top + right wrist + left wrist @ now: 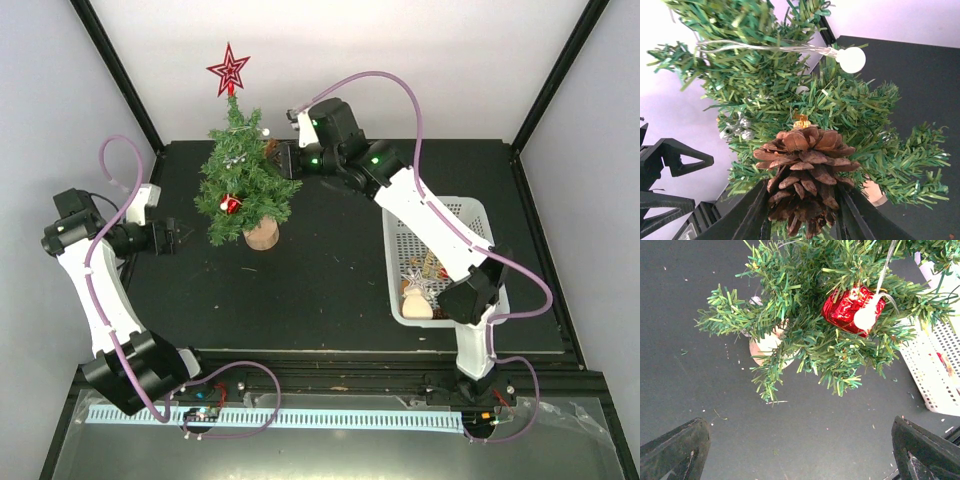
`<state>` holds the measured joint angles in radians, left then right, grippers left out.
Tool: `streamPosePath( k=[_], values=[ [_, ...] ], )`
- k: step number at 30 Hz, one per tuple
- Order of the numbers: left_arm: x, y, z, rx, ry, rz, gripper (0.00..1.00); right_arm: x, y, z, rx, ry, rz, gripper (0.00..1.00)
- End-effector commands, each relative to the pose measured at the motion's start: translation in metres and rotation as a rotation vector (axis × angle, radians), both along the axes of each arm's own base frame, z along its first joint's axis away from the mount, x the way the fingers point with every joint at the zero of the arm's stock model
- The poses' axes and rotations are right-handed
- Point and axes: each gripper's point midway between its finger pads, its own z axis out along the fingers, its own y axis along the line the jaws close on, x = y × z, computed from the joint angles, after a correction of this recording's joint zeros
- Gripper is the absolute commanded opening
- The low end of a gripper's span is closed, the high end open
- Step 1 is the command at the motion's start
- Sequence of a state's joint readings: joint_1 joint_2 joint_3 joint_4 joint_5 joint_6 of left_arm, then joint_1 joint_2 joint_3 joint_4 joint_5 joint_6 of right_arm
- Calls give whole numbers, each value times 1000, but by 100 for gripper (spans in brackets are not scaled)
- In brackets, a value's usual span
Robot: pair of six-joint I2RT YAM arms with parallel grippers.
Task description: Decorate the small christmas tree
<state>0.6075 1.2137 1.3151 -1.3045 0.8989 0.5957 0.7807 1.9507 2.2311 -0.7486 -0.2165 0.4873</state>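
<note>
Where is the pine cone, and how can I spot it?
Look at the small christmas tree on the black table, with a red star on top. On its upper right side, the right pincer holds the pine cone. It is brown and scaly, unlike the shiny red ornament and round white bulb nearby.

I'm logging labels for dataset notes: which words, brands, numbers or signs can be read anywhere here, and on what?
No text can be read.
The red star, red foil gift ornament, pine cone and small christmas tree bear no print.
Items in the white basket are too small to tell.
</note>
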Motion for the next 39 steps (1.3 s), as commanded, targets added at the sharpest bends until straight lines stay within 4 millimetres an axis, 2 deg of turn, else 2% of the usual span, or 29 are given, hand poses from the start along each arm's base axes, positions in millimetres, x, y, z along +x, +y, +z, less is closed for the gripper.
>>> streamPosePath(
  k=[1, 9, 24, 30, 39],
  values=[
    [0, -5, -1, -29, -7, -25, 99, 6, 7, 23, 89, -19, 22, 35],
    [-3, -8, -11, -48, 18, -34, 99, 18, 19, 19, 142, 13, 36, 35],
    [-2, -7, -15, -64, 29, -38, 99, 20, 35, -12, 138, 91, 79, 37],
    [-2, -7, -18, -68, 36, -41, 99, 20, 36, -14, 134, 94, 79, 46],
    [-2, -8, -27, -73, 47, -45, 99, 20, 32, -9, 135, 83, 70, 53]
  ],
)
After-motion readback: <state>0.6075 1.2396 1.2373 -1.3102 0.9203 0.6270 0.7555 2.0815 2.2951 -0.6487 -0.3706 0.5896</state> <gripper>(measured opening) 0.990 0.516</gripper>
